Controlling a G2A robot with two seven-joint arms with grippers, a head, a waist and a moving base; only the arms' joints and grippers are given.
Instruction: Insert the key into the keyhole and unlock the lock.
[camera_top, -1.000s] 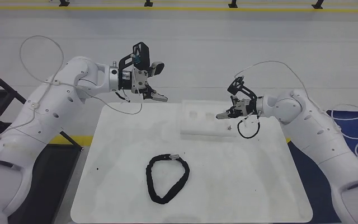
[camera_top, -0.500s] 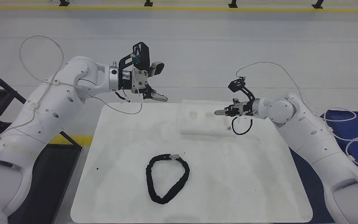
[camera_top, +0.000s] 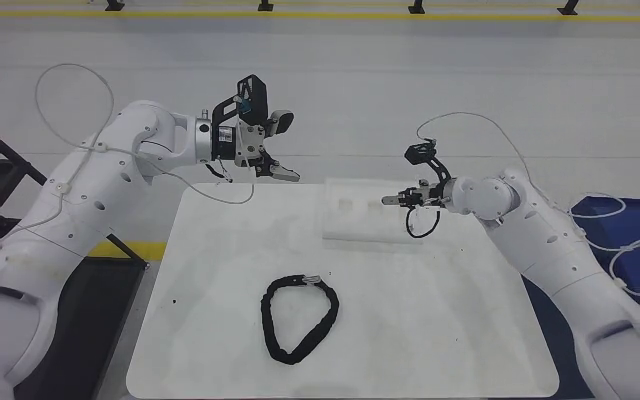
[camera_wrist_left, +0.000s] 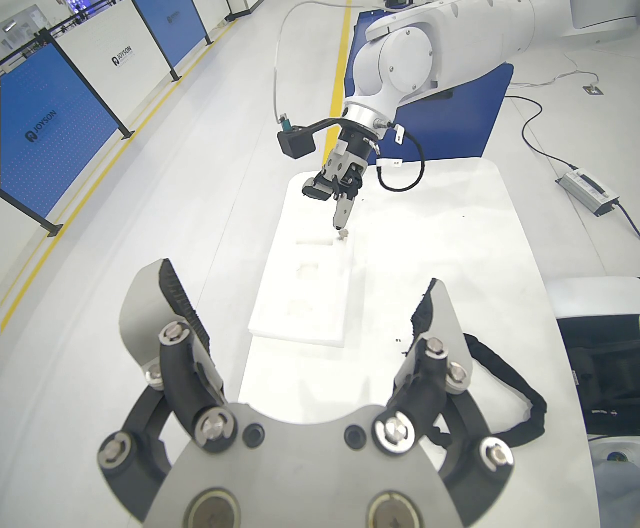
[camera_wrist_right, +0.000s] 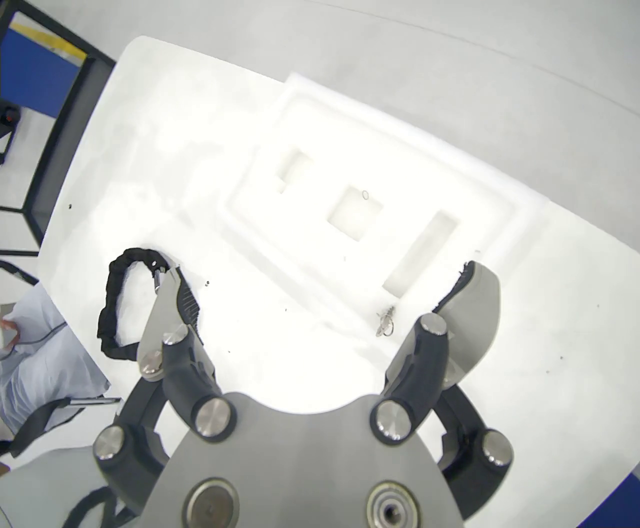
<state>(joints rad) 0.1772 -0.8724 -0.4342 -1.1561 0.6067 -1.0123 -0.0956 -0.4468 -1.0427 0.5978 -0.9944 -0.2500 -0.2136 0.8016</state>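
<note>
White foam makes the tray (camera_top: 350, 232) that lies along the far edge of the table (camera_top: 430, 330), nearer its far right corner. The key (camera_wrist_right: 386, 322), small and metallic with a ring, lies on the flat border of this tray, just beside one end of a long narrow recess (camera_wrist_right: 421, 252). The right gripper (camera_top: 392, 200) hangs over the right part of the tray, its jaws wide apart with nothing between them. In the left wrist view one of its fingers (camera_wrist_left: 344, 212) points down at the key; whether the tip touches it I cannot tell. The left gripper (camera_top: 286, 172) hovers above the far edge of the table, left of the tray, also wide open and empty. The chain lock (camera_top: 299, 318), a black loop with a short metal piece, lies flat in the middle of the table toward the near edge, well apart from both grippers.

As for writing, the left wrist view has blue panels (camera_wrist_left: 50, 145) on the floor beyond the table, each with a dark mark and a word, and small white tags (camera_wrist_left: 397, 162) on the right arm's cable, their print too small to read. The right wrist view gives the tray from above: two square recesses beside the long one, and a tiny ring (camera_wrist_right: 365, 194) at the edge of the middle recess.
</note>
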